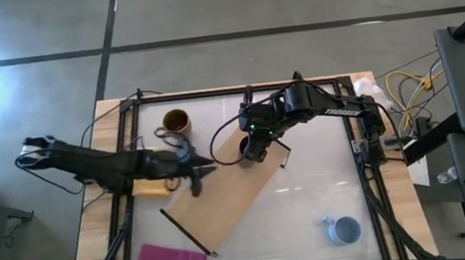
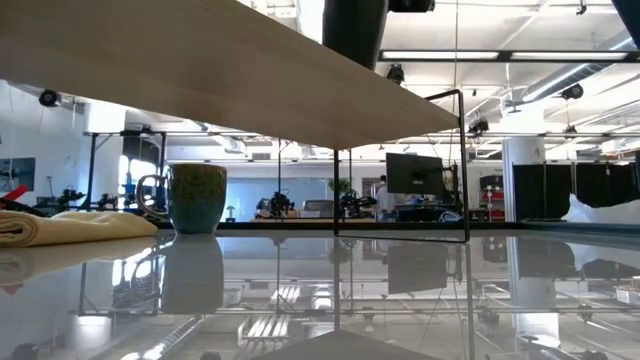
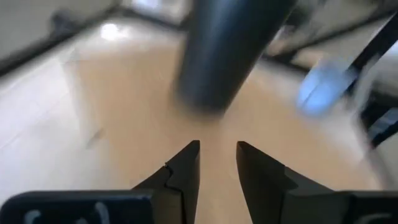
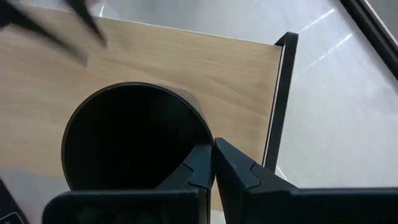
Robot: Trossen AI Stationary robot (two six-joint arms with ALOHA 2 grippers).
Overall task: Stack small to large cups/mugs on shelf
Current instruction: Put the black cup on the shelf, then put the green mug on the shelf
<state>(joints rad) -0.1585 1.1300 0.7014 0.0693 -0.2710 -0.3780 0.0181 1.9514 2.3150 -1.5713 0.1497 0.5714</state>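
On the shelf (image 1: 230, 192) | black cup (image 4: 134, 137) is gripped at its rim by right end effector (image 4: 213, 163) | left end effector (image 3: 217, 165) is held slightly parted nearby | brown mug (image 1: 176, 121), blue mug (image 1: 343, 229) are left on table (image 1: 324, 172)

You see two dark, jointed arms. The right arm (image 1: 325, 107) carries pale lettering along its link; each tool (image 3: 217, 163) ends in two black angular fingers.
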